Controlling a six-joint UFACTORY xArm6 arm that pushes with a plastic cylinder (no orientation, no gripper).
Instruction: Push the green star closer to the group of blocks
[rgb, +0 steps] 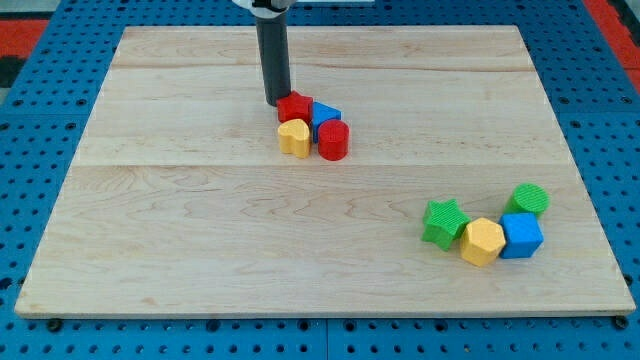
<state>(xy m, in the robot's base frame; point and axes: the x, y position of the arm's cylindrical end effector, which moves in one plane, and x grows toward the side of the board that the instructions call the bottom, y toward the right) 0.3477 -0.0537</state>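
Note:
The green star (444, 221) lies at the view's lower right, touching a yellow hexagon block (483, 241). A blue cube (521, 236) sits right of the hexagon and a green cylinder (529, 201) just above it. A second group sits at the upper middle: a red block (294, 106), a blue block (325, 116), a yellow heart-like block (294, 137) and a red cylinder (333, 140). My tip (277, 102) stands at the left edge of the red block, far up and left of the green star.
The wooden board (200, 230) lies on a blue pegboard table (40, 150). The board's edges run close to the blocks at the lower right.

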